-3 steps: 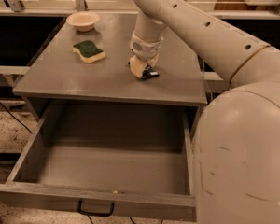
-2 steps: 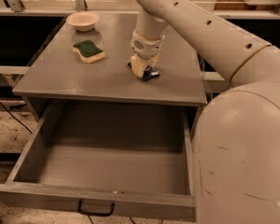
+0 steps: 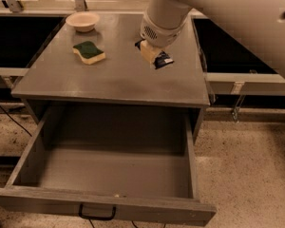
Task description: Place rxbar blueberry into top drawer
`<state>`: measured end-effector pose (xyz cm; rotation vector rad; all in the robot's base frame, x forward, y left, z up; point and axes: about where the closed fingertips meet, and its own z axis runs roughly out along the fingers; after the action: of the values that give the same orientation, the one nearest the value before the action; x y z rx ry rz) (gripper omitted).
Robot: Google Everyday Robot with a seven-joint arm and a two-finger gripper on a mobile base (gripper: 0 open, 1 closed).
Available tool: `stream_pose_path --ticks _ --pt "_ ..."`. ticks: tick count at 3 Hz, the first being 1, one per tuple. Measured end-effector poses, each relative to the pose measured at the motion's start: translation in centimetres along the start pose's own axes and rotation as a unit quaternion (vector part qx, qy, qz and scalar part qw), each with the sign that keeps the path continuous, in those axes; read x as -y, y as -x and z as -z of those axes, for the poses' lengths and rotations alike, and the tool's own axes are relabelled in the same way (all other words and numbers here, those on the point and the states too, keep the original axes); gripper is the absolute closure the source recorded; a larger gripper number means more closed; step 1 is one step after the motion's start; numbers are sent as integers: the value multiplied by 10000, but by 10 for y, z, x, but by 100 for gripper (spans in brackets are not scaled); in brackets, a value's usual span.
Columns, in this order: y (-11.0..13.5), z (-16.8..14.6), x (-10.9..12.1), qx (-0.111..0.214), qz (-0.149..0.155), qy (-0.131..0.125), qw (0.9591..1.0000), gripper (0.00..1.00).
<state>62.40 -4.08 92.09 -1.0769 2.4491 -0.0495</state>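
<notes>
Lift step: the claw (image 3: pixel 151 55), over the worktop's (image 3: pixel 118 80) far right, looks clamped on the bar (image 3: pixel 164 61). Next: carry it nearer and lower it into the open drawer (image 3: pixel 109 170).

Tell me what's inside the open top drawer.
Nothing shows inside the drawer; its back is hidden under the cabinet top. The gripper is at the bar, up there.

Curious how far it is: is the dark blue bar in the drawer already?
No, the rxbar blueberry is at the gripper over the cabinet top, outside the top drawer.
</notes>
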Motion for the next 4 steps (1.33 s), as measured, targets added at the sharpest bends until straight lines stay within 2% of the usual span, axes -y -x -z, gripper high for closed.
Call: stream_pose_path --ticks 1,2,4 --pt "-9 48 -13 599 5 -801 9950 100" --pt "-38 28 -32 668 -67 -1038 9923 100" --pt "-50 33 -50 710 -4 -844 9939 100"
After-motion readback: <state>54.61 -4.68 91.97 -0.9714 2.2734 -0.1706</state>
